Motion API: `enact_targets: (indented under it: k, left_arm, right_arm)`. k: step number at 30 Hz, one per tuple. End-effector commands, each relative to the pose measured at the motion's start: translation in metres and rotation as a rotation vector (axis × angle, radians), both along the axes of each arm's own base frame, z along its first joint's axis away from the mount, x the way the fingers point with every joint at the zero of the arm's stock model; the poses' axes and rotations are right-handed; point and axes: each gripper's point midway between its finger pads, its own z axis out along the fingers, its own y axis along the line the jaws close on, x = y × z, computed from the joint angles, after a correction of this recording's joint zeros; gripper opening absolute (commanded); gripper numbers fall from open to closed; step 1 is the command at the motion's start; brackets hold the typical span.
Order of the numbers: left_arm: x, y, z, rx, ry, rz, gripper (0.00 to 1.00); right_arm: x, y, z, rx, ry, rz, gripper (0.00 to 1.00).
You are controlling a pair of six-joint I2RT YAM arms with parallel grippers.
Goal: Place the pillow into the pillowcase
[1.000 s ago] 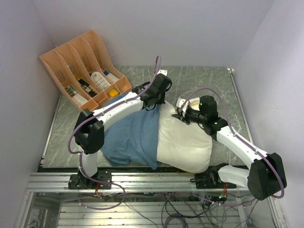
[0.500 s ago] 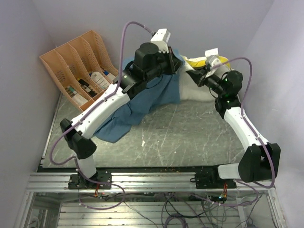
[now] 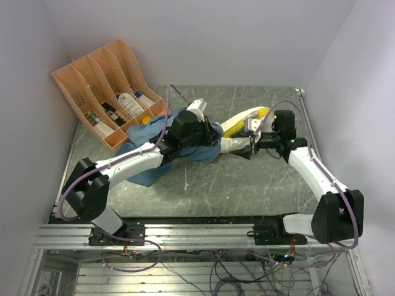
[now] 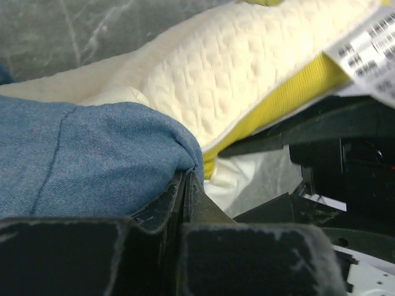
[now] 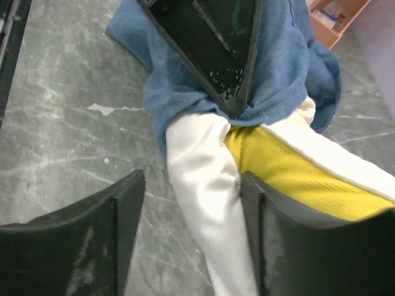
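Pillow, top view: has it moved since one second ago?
Yes. The pillow has shifted away from the near aluminium rail toward the back. It is now about level with the near end of the orange file organizer.

Cream quilted pillow [image 3: 239, 121], yellow edge up, lay twisted mid-tabletop [image 3: 247, 179]; its left end was covered by the wrinkled blue pillowcase [image 3: 143, 174].

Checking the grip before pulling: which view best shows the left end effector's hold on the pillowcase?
Left wrist: the left end effector is shut on a fold of the pillowcase, close up. Right wrist shows it from outside, tip pressed into blue fabric. Top view hides the tips.
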Motion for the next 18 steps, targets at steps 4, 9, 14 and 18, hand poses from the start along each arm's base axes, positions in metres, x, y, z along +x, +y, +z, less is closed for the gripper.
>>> enact_targets:
  k: [4, 9, 14, 18]
  left_arm:
    - [-0.001, 0.005, 0.047, -0.105, -0.089, 0.007, 0.07]
    - [-0.009, 0.015, 0.059, -0.119, -0.112, 0.018, 0.07]
    - [-0.012, 0.017, 0.063, -0.127, -0.113, 0.013, 0.07]
    - [-0.014, 0.015, 0.075, -0.139, -0.127, -0.003, 0.07]
  right_arm:
    - [-0.067, -0.021, 0.074, -0.046, -0.076, 0.226, 0.8]
    - [-0.038, -0.023, 0.12, -0.062, -0.171, 0.124, 0.94]
    - [0.014, -0.017, 0.077, -0.194, -0.158, -0.099, 1.0]
    - [0.013, -0.009, 0.005, -0.406, -0.002, -0.131, 0.95]
